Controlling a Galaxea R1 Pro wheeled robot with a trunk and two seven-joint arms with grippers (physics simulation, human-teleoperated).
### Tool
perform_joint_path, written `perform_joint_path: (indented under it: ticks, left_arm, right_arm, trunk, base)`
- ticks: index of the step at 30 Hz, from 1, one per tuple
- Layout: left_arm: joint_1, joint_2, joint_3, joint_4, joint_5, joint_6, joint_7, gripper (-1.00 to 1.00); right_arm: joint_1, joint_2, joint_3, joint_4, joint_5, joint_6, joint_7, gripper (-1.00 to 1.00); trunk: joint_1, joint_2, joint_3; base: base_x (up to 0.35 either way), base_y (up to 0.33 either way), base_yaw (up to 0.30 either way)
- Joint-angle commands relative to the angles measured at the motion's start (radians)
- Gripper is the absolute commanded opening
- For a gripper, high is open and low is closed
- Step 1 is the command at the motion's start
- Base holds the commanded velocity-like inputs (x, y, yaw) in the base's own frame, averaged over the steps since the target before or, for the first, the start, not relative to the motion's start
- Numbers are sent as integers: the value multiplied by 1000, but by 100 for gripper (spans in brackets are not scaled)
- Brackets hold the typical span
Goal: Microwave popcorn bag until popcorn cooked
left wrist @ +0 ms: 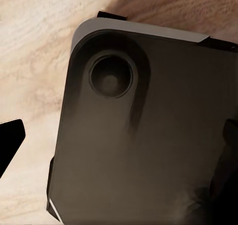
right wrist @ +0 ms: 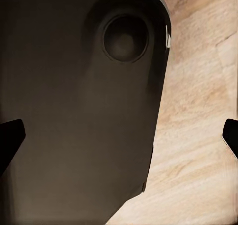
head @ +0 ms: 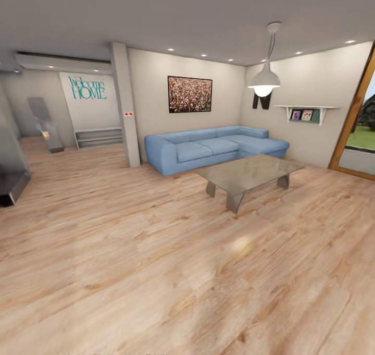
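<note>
- Two grippers, left gripper (left wrist: 119, 140) and right gripper (right wrist: 119, 136), hang over the dark robot base (left wrist: 148, 136) with fingertips spread wide, holding nothing.
- Head view: blue sofa (head: 213, 147), glass table (head: 249, 173), wood floor (head: 156, 251); no popcorn bag or microwave here.

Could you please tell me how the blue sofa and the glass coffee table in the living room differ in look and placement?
The sofa is light blue, upholstered and opaque, while the coffee table has a see-through glass top on grey angled legs. The sofa is L-shaped and fills the corner against the walls; the coffee table is rectangular and stands free, out in the room in front of it. The sofa looks larger than the table. Both rest on the same wooden floor.
</note>
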Motion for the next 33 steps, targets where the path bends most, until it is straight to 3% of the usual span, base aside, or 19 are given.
perform_joint_path:
  ticks: [1, 33]
  left_arm:
    - [0, 0, 1, 0, 6, -2, -1, 100]
    - [0, 0, 1, 0, 6, -2, -1, 100]
  right_arm:
    - [0, 0, 5, 0, 5, -3, -1, 100]
    - [0, 1, 5, 0, 5, -4, -1, 100]
  trunk:
    - [0, 0, -1]
    - [0, 0, -1]
  base:
    - [0, 0, 281]
    - [0, 0, 281]
